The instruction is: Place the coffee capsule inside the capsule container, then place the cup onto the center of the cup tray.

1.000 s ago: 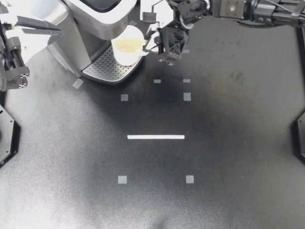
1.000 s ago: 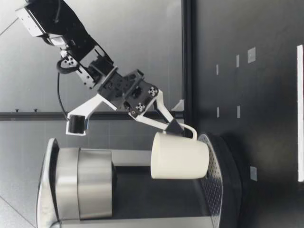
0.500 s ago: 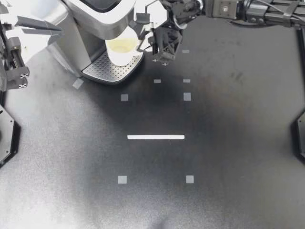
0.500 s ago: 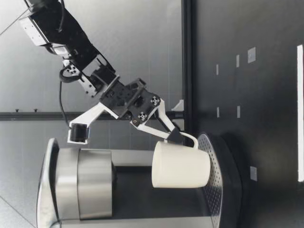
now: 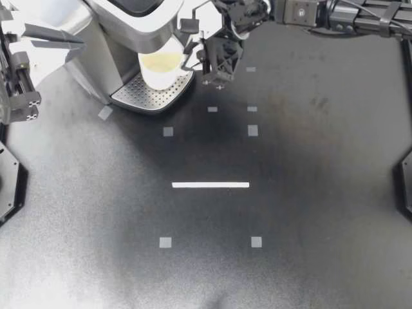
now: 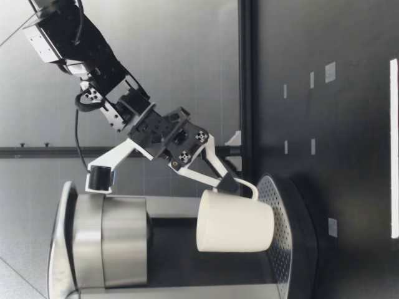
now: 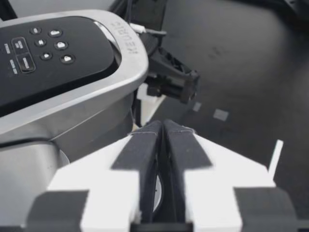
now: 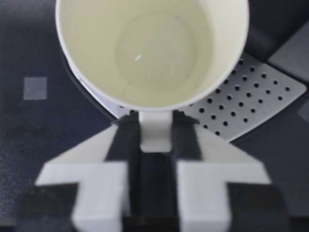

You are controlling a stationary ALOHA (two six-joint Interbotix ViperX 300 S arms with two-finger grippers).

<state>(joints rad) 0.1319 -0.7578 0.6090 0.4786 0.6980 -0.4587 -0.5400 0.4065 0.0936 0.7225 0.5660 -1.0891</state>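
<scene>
Cup (image 5: 161, 71) cream-white; cup tray (image 5: 145, 96) silver, dotted holes; table (image 5: 309, 212) black.

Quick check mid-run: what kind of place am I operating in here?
Most likely a robotics test bench, not a kitchen: a black table with taped marker squares and a white strip, a coffee machine at its edge, and bare wall panels behind.

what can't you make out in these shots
Capsule: in no view; whether it is inside the machine cannot be told.
Cup base: the low view leaves unclear whether it touches the tray; in the top view the cup covers it.
Cup's far rim: top view, hidden under the machine's head.
Handle: right wrist view, partly hidden between the right gripper fingers.
</scene>
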